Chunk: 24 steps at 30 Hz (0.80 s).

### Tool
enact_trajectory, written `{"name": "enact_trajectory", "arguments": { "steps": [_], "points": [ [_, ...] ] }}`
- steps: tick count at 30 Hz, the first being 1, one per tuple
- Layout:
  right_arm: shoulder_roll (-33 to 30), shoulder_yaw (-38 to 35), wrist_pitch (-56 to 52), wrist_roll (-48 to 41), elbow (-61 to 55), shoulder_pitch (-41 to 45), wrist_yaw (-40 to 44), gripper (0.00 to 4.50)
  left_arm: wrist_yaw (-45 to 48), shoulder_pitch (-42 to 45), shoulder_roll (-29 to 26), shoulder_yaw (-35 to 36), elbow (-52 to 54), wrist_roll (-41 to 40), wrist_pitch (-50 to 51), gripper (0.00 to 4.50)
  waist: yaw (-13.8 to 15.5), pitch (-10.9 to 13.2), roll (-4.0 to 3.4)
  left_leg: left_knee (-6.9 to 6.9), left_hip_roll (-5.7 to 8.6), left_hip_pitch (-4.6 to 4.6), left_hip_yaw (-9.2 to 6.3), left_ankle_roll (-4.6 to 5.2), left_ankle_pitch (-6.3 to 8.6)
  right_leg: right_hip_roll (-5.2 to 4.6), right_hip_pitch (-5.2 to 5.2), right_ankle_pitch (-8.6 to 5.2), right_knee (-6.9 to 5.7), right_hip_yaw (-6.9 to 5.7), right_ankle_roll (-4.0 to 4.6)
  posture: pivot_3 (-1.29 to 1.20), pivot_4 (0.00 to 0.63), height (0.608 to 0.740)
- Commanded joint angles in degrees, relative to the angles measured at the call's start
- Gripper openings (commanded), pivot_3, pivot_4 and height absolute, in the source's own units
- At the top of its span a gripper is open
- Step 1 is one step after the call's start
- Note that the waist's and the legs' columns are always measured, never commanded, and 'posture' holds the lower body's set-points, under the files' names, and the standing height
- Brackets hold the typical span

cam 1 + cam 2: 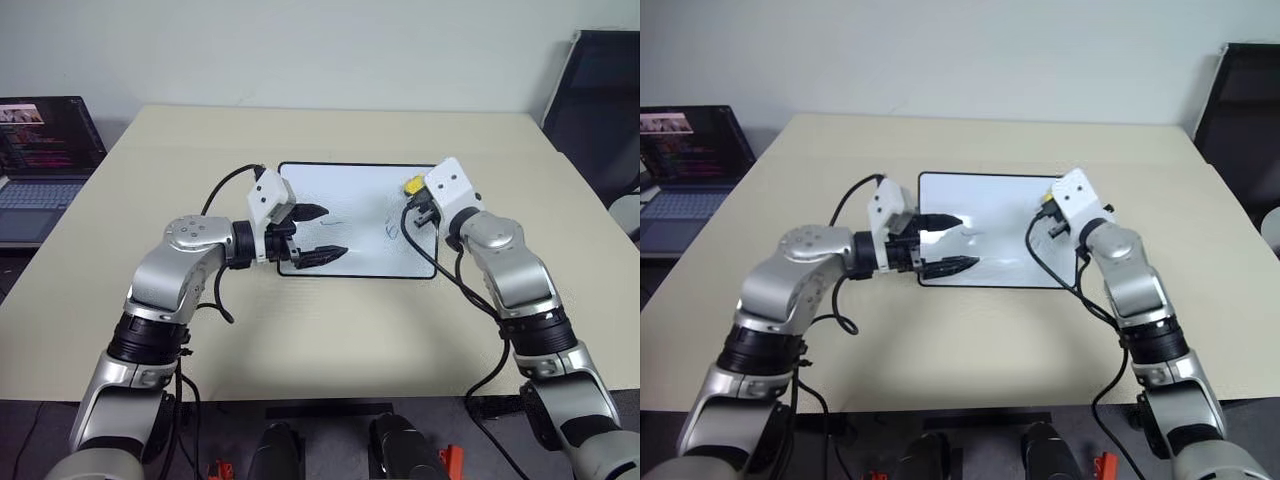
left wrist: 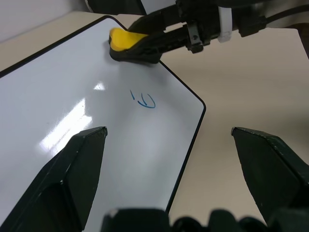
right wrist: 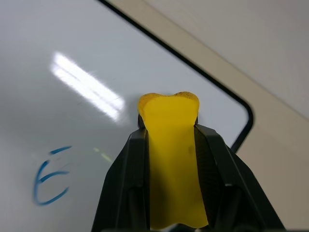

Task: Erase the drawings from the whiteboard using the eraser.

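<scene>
Your right gripper is clamped on the eraser, its two black fingers pinching the yellow block from both sides. In the head views you see the eraser at the far right corner of the whiteboard, a small yellow spot just ahead of the white wrist housing. The right wrist view gives you what the head views cannot: the eraser's tip sits over the glossy white surface close to the board's rounded black corner, and a blue scribble lies apart from it, untouched. Whether the block actually presses on the board, you cannot tell from any view.

Your left gripper is spread wide with nothing between its fingers, hovering over the near left part of the whiteboard, which lies flat in the middle of the beige table. Its wrist view looks across the board toward the other arm and shows you the eraser's dark underside, hidden in the right wrist view, and the small blue loop with a short tick beside it. The head views add a faint wavy dash near the board's middle and the drawings toward its right side. An open laptop stands at the far left, beside the table.
</scene>
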<state>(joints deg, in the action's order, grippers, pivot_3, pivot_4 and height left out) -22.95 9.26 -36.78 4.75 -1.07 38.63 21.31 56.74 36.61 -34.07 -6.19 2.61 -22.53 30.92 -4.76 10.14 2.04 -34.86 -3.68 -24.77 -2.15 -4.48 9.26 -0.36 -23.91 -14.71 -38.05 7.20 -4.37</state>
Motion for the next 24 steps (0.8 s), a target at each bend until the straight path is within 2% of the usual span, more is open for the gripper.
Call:
{"name": "enact_trajectory", "arguments": {
  "steps": [1,5,8,17,21,24],
  "points": [
    [0.3,-1.1,0.3,-0.1,-1.4,-1.0,-0.3,0.96,-0.4,-0.2,-0.9,2.3,2.4,-0.6,-0.1,4.5,0.0,0.0,0.0,-0.01,0.0,0.0,0.0,0.0,0.0,0.0,0.0,0.0,0.0,0.01,0.0,0.0,0.15,0.74],
    [3.2,-6.5,3.0,-4.1,-5.5,-1.7,-1.7,0.96,-0.5,-2.5,-2.3,3.6,3.7,-1.0,0.7,4.5,0.0,0.0,-0.01,0.04,0.0,-0.03,0.0,0.0,0.0,0.0,-0.06,0.0,0.0,0.0,0.01,0.0,0.15,0.74],
    [4.9,-10.2,0.4,-9.2,-13.1,-4.7,-0.2,0.96,0.3,-6.2,-4.4,5.6,5.2,-1.8,0.9,4.5,-0.1,0.0,-0.04,0.22,-0.01,-0.09,0.0,0.0,0.0,0.0,-0.16,0.06,0.0,-0.01,-0.18,0.0,0.15,0.74],
    [-2.2,-11.6,-5.9,-18.5,-32.2,-20.5,8.2,0.96,0.3,-16.6,-8.4,9.5,10.1,-3.9,2.3,4.5,0.3,0.0,-0.03,0.62,-0.01,-0.07,-0.06,-0.02,0.02,-0.04,-0.2,-0.28,0.09,-0.14,0.06,0.0,0.15,0.74],
    [-4.1,-10.9,-3.9,-19.5,-36.1,-30.2,9.8,0.96,-0.5,-18.4,-7.9,9.4,12.3,-4.6,2.6,4.5,0.3,0.0,0.01,0.58,-0.01,-0.04,-0.06,-0.02,0.02,-0.05,-0.17,-0.33,0.08,-0.13,0.17,0.0,0.15,0.74],
    [-5.0,-10.5,-2.0,-18.7,-35.9,-32.7,9.4,0.96,-0.4,-18.7,-8.1,9.4,13.1,-5.0,2.8,4.5,0.2,0.0,0.01,0.51,0.01,-0.02,-0.04,-0.02,0.02,-0.07,-0.16,-0.32,0.08,-0.1,0.19,0.0,0.15,0.74]
  ]
}}
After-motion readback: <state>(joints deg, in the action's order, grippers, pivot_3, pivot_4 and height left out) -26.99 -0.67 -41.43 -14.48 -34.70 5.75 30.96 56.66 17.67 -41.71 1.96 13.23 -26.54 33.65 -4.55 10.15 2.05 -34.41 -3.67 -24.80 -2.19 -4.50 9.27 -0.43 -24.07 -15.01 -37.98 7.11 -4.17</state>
